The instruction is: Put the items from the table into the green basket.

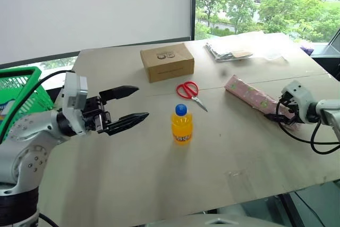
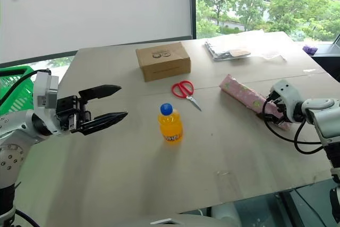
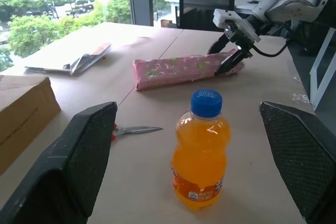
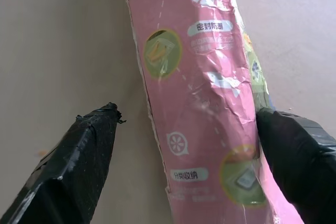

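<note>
- Right end effector (image 1: 280, 111): spread wide, straddling the pink packet (image 4: 202, 93); grasp step, closing needed next.
- Left end effector (image 1: 129, 108): released, aimed at the orange bottle (image 3: 200, 150).

pale beige-grey flat counter (image 1: 133, 174). small orange plastic drink bottle (image 1: 181, 125), blue cap, orange label. red-handled scissors (image 1: 189, 93), silver blades. long pink packet (image 4: 205, 103) patterned with green rounds and white labels. plain brown cardboard box (image 1: 167, 62), small dark printed mark on top. bright green slotted plastic basket (image 1: 18, 91). clear plastic bags (image 1: 234, 49).
</note>
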`<control>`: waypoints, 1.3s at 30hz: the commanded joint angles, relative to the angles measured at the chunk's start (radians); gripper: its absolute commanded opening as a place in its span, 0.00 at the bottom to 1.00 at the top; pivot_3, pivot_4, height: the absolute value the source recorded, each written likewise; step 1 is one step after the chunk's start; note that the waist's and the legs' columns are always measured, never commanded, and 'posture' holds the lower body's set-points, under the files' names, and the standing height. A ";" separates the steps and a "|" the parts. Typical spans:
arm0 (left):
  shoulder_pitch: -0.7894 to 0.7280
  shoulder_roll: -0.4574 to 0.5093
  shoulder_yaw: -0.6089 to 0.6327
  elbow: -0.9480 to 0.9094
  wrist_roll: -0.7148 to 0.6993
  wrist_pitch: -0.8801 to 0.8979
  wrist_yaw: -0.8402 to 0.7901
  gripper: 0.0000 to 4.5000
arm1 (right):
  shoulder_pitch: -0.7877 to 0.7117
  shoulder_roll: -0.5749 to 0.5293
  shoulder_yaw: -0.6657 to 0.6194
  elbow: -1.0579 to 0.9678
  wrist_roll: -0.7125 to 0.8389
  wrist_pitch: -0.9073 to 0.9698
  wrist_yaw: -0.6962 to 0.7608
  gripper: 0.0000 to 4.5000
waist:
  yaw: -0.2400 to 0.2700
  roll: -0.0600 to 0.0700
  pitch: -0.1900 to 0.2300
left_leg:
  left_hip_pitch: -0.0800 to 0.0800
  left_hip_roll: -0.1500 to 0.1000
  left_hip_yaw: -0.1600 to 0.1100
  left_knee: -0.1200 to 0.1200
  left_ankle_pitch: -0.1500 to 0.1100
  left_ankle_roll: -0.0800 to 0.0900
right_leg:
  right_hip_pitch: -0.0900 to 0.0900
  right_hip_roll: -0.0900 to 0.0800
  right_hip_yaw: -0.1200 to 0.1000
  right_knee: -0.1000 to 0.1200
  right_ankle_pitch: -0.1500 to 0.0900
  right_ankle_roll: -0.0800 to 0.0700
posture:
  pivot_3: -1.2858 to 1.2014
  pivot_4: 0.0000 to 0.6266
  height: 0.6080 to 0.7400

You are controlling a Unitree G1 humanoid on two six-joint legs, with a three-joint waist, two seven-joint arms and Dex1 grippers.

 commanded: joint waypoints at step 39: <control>-0.541 -0.390 -0.164 0.086 -0.301 0.116 0.488 1.00 | -0.384 0.353 -0.113 -0.583 0.612 0.341 0.031 0.01 | 0.005 -0.003 -0.002 | -0.002 -0.003 -0.005 0.016 0.000 0.000 | 0.001 -0.001 -0.002 0.013 0.003 0.001 | 0.52 0.00 1.00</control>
